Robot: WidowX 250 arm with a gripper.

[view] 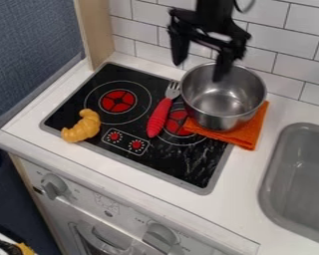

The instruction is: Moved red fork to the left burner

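The black gripper (198,69) hangs at the top of the view, open, with nothing between its fingers; one finger is above the pot's back rim and the other is to its left. Below and left of it, the red fork (160,117) lies on the black stovetop, its metal tines toward the back wall, its red handle over the left edge of the right burner (176,124). The left burner (117,101) has nothing on it.
A steel pot (222,99) stands right of the fork, partly on an orange cloth (250,130). A yellow croissant (83,127) lies at the stove's left edge. The grey sink (302,177) is at right, the tiled wall (139,30) behind.
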